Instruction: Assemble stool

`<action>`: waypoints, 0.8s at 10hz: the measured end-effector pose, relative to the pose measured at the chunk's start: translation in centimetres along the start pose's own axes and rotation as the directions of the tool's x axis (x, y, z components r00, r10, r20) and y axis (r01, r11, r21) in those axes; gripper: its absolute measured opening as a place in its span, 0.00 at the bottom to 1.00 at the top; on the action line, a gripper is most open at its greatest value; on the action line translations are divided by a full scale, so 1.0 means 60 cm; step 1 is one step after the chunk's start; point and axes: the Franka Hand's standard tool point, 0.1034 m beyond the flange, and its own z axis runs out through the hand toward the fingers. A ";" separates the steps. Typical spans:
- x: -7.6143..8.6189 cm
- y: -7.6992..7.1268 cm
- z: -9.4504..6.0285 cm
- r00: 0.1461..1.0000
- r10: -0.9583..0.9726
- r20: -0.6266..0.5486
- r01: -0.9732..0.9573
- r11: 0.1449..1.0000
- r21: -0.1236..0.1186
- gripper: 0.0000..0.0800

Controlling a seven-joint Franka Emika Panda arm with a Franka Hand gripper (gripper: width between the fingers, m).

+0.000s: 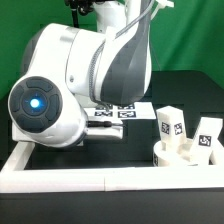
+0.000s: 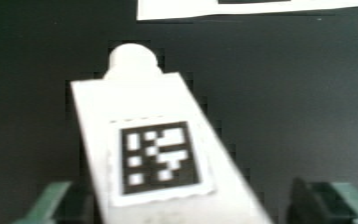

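In the wrist view a white leg block (image 2: 155, 130) lies on the black table, its square black-and-white tag facing up and its rounded peg pointing away. My gripper (image 2: 190, 208) is open and straddles the leg's near end, with a dark gap showing between the leg and each finger (image 2: 51, 205). In the exterior view the round white seat (image 1: 185, 155) sits at the right. Two leg blocks stand upright on it, one nearer the middle (image 1: 170, 125) and one at the right (image 1: 207, 138). The arm's bulk hides the gripper and the third leg there.
The marker board (image 1: 115, 112) lies flat behind the arm and shows at the wrist view's edge (image 2: 247, 8). The long white border wall (image 1: 100, 178) runs along the front of the table. The arm's large white joint (image 1: 45, 105) fills the exterior view's left.
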 end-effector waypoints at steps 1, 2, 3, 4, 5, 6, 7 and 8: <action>0.000 0.001 0.000 1.000 0.001 0.000 -0.001 1.000 0.001 0.57; 0.000 0.002 0.000 1.000 0.001 0.000 -0.001 1.000 0.002 0.41; 0.000 0.002 0.000 1.000 0.002 0.000 -0.002 1.000 0.002 0.41; 0.000 0.003 0.000 1.000 0.002 0.000 -0.002 1.000 0.003 0.41; 0.000 0.004 0.000 1.000 0.003 0.000 -0.003 1.000 0.004 0.41; 0.000 0.005 0.000 1.000 0.003 0.000 -0.003 1.000 0.005 0.41; 0.000 0.005 0.000 1.000 0.004 0.000 -0.004 1.000 0.005 0.41; -0.004 -0.003 -0.011 1.000 0.023 -0.001 -0.023 1.000 0.002 0.41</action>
